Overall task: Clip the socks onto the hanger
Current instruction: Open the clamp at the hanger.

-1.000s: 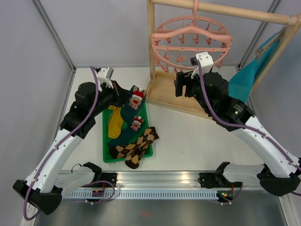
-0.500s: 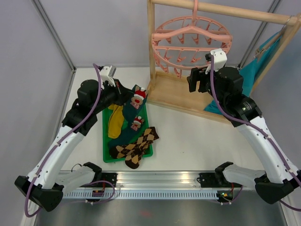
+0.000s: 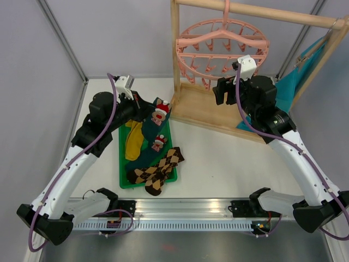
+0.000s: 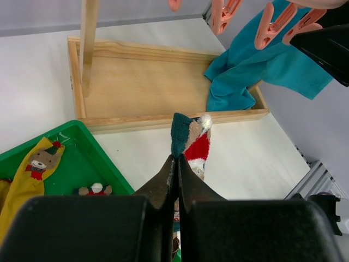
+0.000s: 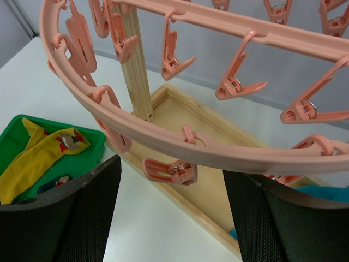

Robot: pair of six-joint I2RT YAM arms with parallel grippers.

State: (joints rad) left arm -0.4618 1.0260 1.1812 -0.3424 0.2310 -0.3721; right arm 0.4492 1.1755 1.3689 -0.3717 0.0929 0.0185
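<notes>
My left gripper [image 3: 146, 107] is shut on the cuff of a dark teal sock with a red-white Christmas figure [image 3: 158, 115] and holds it up over the green tray [image 3: 123, 180]; the sock's tip sticks out past the closed jaws in the left wrist view [image 4: 188, 136]. A mustard yellow sock [image 3: 132, 141], a second teal sock [image 3: 154, 146] and brown-tan argyle socks [image 3: 159, 166] lie in the tray. The round pink hanger [image 3: 222, 46] hangs from the wooden rack's bar. My right gripper [image 3: 221, 90] is open, just under the ring's near rim, with a dangling pink clip [image 5: 170, 170] between its fingers.
The wooden rack's base [image 3: 188, 106] sits behind the tray, its upright post [image 3: 175, 49] at left. A turquoise cloth [image 3: 283, 93] hangs on the right side of the rack and lies on the base [image 4: 256, 71]. Grey walls enclose the table.
My right gripper has moved right and slightly down by the hanger ring's near rim, then shifted slightly left. My left gripper held the teal sock still.
</notes>
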